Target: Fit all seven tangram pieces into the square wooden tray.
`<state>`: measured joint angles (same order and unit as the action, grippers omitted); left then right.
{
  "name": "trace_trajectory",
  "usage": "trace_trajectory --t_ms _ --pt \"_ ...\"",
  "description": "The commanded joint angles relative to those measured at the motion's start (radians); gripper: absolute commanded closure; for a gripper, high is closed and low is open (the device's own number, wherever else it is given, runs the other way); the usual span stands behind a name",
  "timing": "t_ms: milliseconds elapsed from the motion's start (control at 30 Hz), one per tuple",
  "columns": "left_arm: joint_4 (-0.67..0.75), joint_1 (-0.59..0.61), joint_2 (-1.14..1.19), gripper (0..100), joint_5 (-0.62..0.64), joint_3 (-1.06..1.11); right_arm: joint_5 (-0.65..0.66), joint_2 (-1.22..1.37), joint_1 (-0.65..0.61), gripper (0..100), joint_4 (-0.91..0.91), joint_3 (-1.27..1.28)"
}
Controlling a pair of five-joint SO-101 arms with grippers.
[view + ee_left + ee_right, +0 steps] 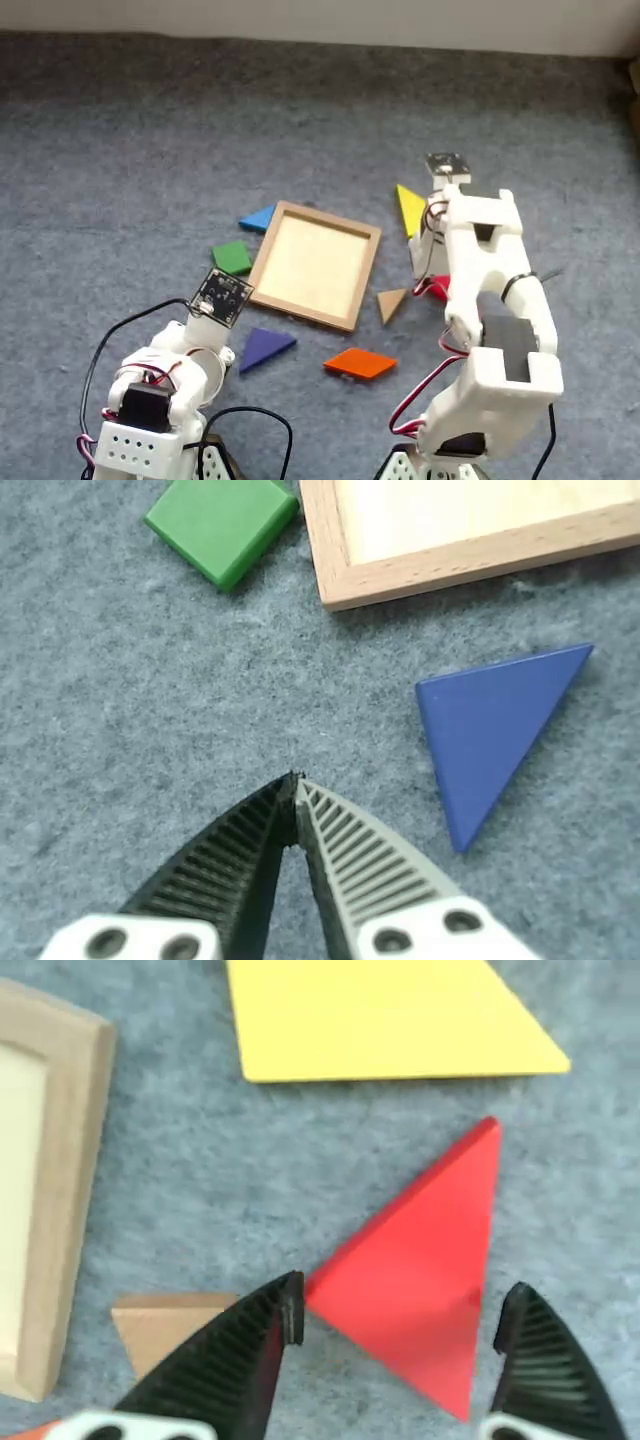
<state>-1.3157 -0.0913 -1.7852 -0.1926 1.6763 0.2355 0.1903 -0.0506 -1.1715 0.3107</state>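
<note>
The grey carpeted counter [150,130] spans most of the high view. The right arm [495,300] rises at the lower right of the frame. Its fingers [285,1310] are spread wide, one on each side of the red triangle [420,1270], which lies flat at centre right. The left arm [165,385] sits at lower left with its fingers [340,845] pressed together, gripping nothing, their tips above bare carpet. The square wooden tray [300,308] lies at the centre, turned slightly. All seven pieces lie on the counter outside it. The yellow triangle [410,208] is to the tray's upper right and the dark blue triangle [265,347] is below its lower left corner. The orange parallelogram [360,363] is at lower centre. The green square [232,257] lies just beside the left rim, and the light blue triangle [258,218] is at the upper left corner. The small tan triangle [391,302] lies by the lower right corner.
</note>
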Motion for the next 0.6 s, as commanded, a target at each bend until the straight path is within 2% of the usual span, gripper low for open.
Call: trace_trajectory --t_ms 0,100,567 --pt "-0.005 -0.013 -0.028 99 -0.005 0.019 -0.012 -0.018 -0.042 69.1 -0.008 -0.044" --pt "-0.005 -0.013 -0.028 99 -0.005 0.019 -0.058 -0.013 -0.044 69.1 -0.007 -0.048" --pt "-0.005 -0.013 -0.028 99 -0.005 0.019 -0.058 -0.010 0.004 69.1 -0.002 -0.041"
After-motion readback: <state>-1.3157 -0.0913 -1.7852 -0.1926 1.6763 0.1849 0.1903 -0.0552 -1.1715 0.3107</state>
